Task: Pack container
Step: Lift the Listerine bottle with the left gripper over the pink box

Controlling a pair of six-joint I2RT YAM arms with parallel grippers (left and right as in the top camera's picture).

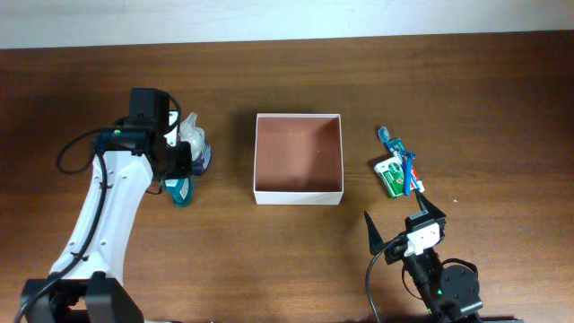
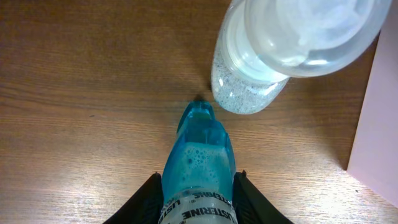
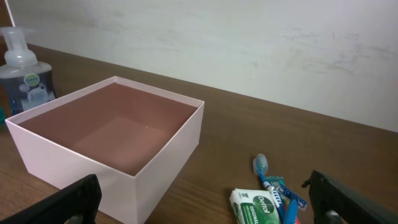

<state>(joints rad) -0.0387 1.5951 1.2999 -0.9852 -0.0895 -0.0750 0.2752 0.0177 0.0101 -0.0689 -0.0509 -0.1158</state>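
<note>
The container [image 1: 299, 192], a square shallow box with white walls and a pinkish-brown inside, sits mid-table; it also shows in the right wrist view [image 3: 155, 158]. My left gripper [image 2: 198, 196] is shut on a blue Listerine mouthwash bottle [image 2: 199, 158] [image 1: 182, 189], which stands on the table left of the container. A clear pump bottle [image 2: 273, 56] stands just beyond it. My right gripper [image 1: 402, 226] is open and empty, below a green Dettol soap pack [image 1: 392, 175] and a blue toothbrush [image 1: 401, 158] right of the container.
The pump bottle stands by the left arm in the overhead view [image 1: 194, 141]. The wooden table [image 1: 296, 260] runs to a pale wall at the back. The soap pack [image 3: 255, 206] and toothbrush [image 3: 268, 180] lie ahead of my right fingers.
</note>
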